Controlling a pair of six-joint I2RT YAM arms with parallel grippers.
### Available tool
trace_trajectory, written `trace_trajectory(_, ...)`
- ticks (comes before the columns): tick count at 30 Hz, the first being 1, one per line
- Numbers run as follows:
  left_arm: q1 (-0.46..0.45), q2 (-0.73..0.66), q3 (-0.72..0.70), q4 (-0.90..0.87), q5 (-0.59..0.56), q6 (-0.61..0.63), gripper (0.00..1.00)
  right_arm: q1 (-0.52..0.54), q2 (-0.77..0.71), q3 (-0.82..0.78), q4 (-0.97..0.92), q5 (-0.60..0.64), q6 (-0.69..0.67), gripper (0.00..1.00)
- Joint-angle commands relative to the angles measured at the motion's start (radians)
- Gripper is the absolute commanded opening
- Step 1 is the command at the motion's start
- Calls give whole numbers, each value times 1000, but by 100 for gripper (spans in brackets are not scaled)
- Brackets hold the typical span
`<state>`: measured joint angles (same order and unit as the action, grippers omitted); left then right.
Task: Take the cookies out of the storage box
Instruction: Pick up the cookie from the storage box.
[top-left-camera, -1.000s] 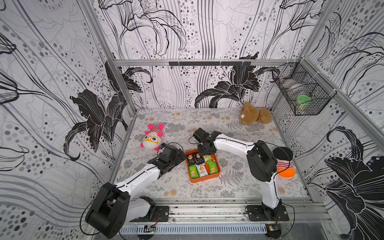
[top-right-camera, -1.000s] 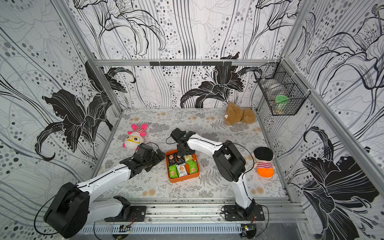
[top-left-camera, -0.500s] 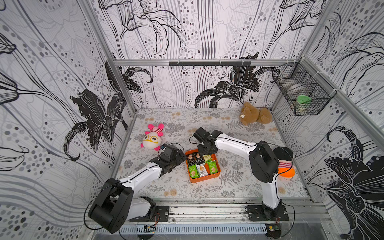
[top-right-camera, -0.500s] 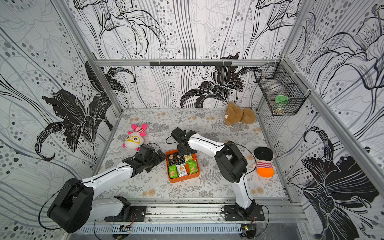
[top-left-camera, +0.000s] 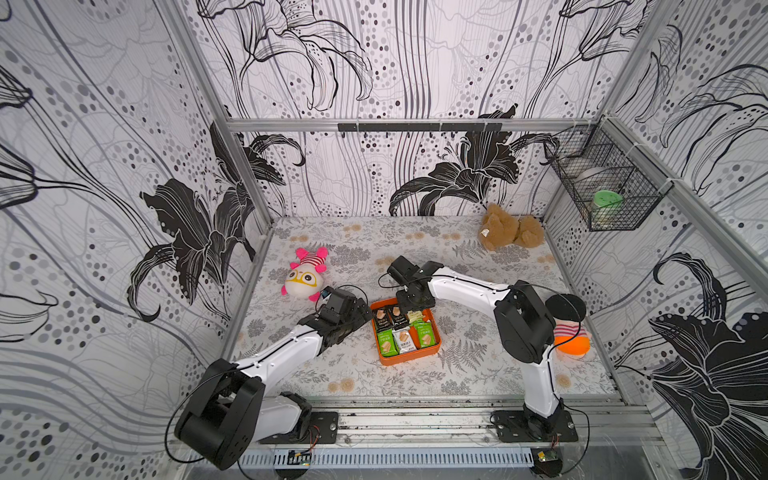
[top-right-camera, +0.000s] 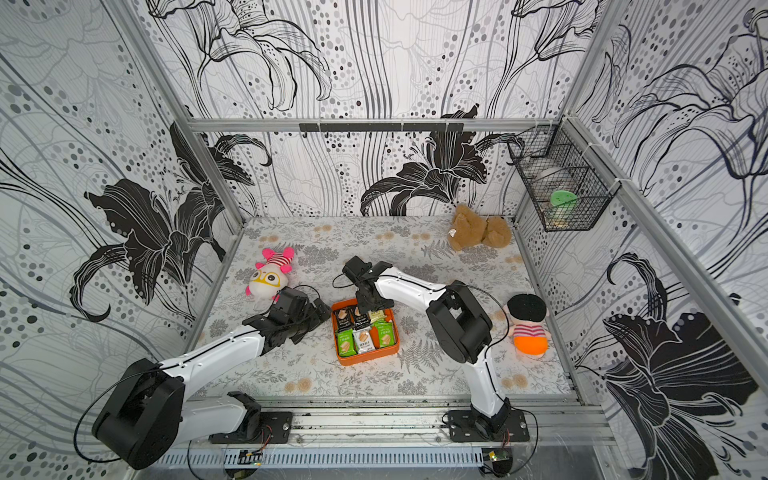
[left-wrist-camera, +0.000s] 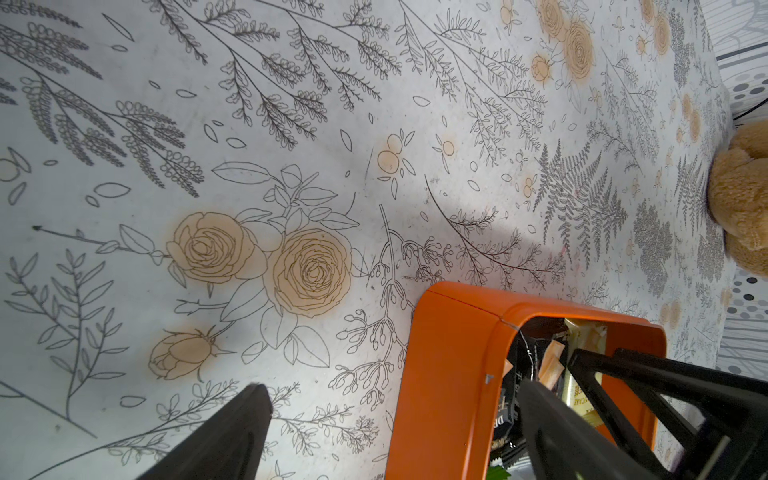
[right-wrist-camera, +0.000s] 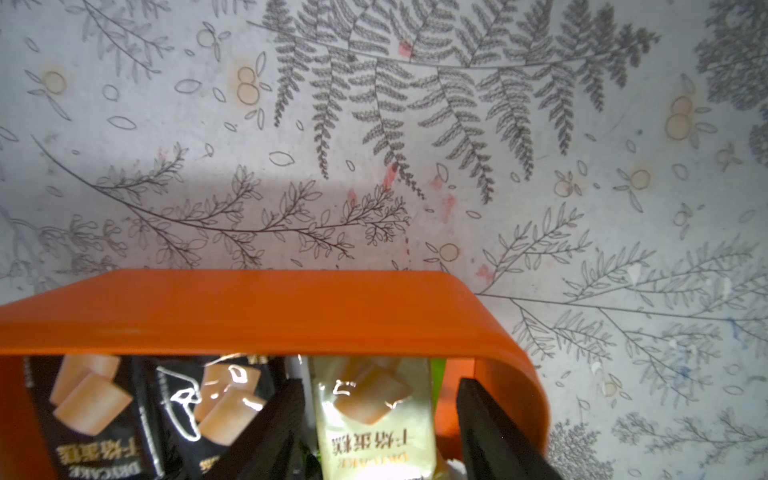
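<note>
The orange storage box (top-left-camera: 409, 359) (top-right-camera: 368, 358) sits mid-table with several cookies in it, green (top-left-camera: 386, 344), white and black packets (top-left-camera: 382, 321). My right gripper (top-left-camera: 413, 311) (top-right-camera: 370, 308) hangs over the box's far end. In the right wrist view the right gripper (right-wrist-camera: 380, 384) is open, its fingers either side of a pale yellow cookie packet (right-wrist-camera: 374, 436), with gaps showing. Black packets (right-wrist-camera: 91, 411) lie beside it. My left gripper (top-left-camera: 360, 314) (left-wrist-camera: 392, 388) is open and straddles the box's left wall (left-wrist-camera: 444, 374), with one finger (left-wrist-camera: 232, 436) over the mat.
A pink-and-white plush toy (top-left-camera: 305, 278) lies behind my left gripper. A brown teddy (top-left-camera: 511, 228) sits at the back right. A doll with a black hat (top-left-camera: 569, 328) lies by the right wall. A black wire basket (top-left-camera: 606, 191) hangs high on that wall.
My right gripper's jaws have spread wider over the far end of the box. The left gripper stays open at the box's left wall, hardly moved.
</note>
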<state>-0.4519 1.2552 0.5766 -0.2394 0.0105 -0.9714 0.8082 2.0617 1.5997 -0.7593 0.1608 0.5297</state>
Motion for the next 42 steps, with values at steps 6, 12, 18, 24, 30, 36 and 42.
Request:
trace_trajectory(6, -5, 9, 35, 9, -24, 1, 97, -9, 37, -5, -7, -5, -30, 63)
trace_trajectory(12, -6, 7, 33, 8, -24, -2, 97, -9, 52, 11, -15, -19, -37, 63)
trace_trajectory(18, -6, 0, 26, 8, -28, -8, 97, -9, 56, 9, -16, -15, -39, 60)
trace_trajectory(24, -5, 1, 29, 9, -29, -7, 97, -9, 39, 20, -19, -2, -40, 53)
trace_trajectory(30, -7, 1, 34, 5, -28, -9, 97, -9, 5, 27, -16, -13, -42, 48)
trace_trajectory(36, -7, -8, 35, 1, -30, -11, 97, -8, -31, 30, -10, -39, -38, 46)
trace_trajectory(42, -9, -10, 46, -8, -34, -8, 97, -9, -77, 15, -6, -64, -31, 46)
